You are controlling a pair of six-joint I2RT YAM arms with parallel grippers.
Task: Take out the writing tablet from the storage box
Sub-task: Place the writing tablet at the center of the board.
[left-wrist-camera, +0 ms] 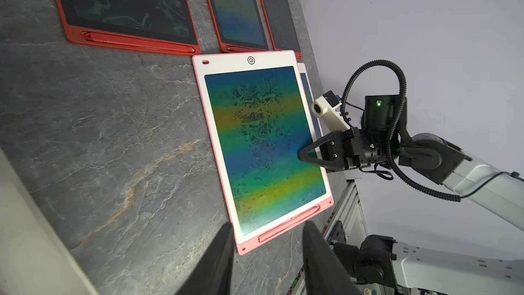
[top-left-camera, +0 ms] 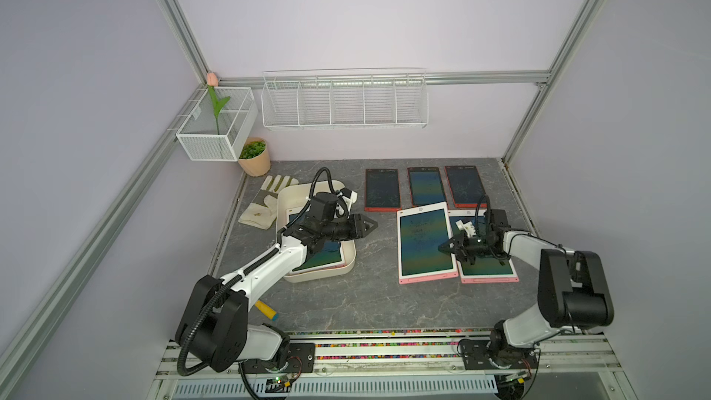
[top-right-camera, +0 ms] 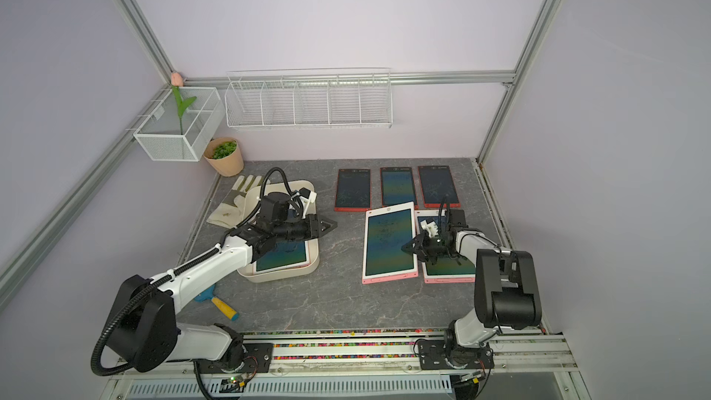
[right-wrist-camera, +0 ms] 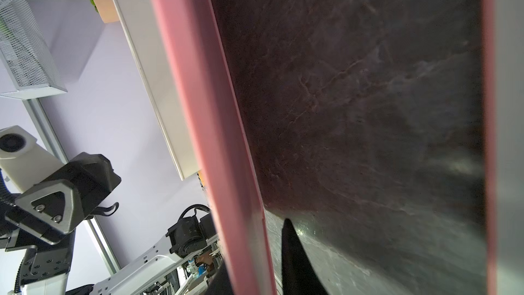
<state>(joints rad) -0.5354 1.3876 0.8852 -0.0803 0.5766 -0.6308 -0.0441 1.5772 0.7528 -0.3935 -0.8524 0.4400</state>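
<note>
Near the left edge of the worktop (top-left-camera: 369,302) the writing tablet (top-left-camera: 327,257) lies in the storage box (top-left-camera: 323,275), our left end effector (top-left-camera: 375,223) hovering empty, jaws partly apart, over its rim. Reaching in, we could snag that rim. Rightward, the right end effector (top-left-camera: 442,247) straddles a pink-edged tablet (top-left-camera: 419,240); we cannot tell if it grips, so that tablet may slip.

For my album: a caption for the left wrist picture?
The open left gripper looks over a pink-rimmed writing tablet on the table, the right gripper at its edge.
</note>
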